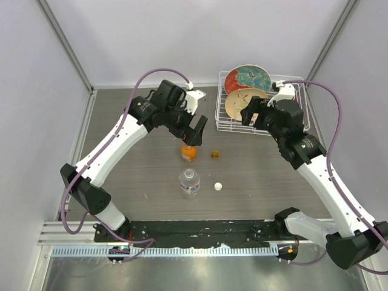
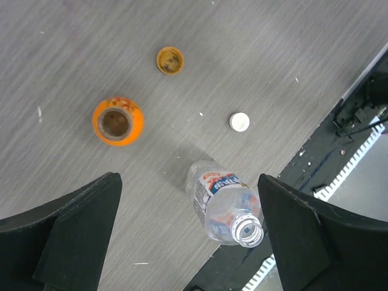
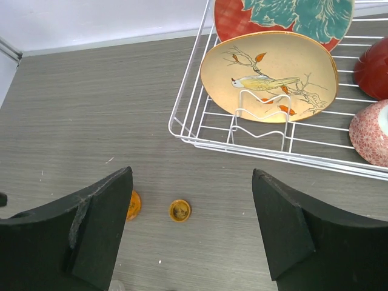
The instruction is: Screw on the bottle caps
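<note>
Orange bottle [image 1: 189,153] — amber cap [image 1: 214,154] beside

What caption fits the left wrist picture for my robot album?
An uncapped orange bottle and clear water bottle stand on the table, amber cap and white cap lying loose nearby.

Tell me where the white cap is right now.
In the top view the white cap lies on the table just right of the standing clear water bottle, with the amber cap farther back.

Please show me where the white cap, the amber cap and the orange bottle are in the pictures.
white cap [image 2: 239,122], left wrist view, on its top face.
amber cap [image 2: 170,60], left wrist view, on its centre.
orange bottle [image 2: 117,121], left wrist view, at its open mouth.
</note>
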Controlling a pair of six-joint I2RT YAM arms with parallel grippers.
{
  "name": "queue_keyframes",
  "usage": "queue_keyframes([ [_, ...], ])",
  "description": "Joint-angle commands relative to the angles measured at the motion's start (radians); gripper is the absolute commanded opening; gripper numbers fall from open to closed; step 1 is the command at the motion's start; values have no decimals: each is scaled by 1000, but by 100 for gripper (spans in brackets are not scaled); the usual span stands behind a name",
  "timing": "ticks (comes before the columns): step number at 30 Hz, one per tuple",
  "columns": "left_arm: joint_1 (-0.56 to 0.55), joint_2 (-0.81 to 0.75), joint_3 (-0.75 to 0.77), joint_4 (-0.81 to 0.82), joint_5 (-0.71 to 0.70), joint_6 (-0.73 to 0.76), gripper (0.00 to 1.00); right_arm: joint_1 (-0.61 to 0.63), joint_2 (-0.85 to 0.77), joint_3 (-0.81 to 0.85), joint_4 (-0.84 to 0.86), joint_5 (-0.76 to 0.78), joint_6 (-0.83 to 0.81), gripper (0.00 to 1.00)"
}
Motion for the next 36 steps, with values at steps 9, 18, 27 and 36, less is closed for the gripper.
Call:
queue_keyframes([
  [9, -183, 76, 100, -86, 15, 129, 100, 4, -2, 36, 10, 90, -29, 75],
  [18, -230, 107, -12, 104, -10, 135, 100, 3, -149, 69, -72, 269, -15, 63],
  [27, -329, 155, -178, 241, -106, 136, 85, 4, -263, 62, -180, 342, 26, 42],
  [36, -348, 247, -230, 339, -111, 129, 61, 4, -303, 42, -221, 331, 54, 31],
])
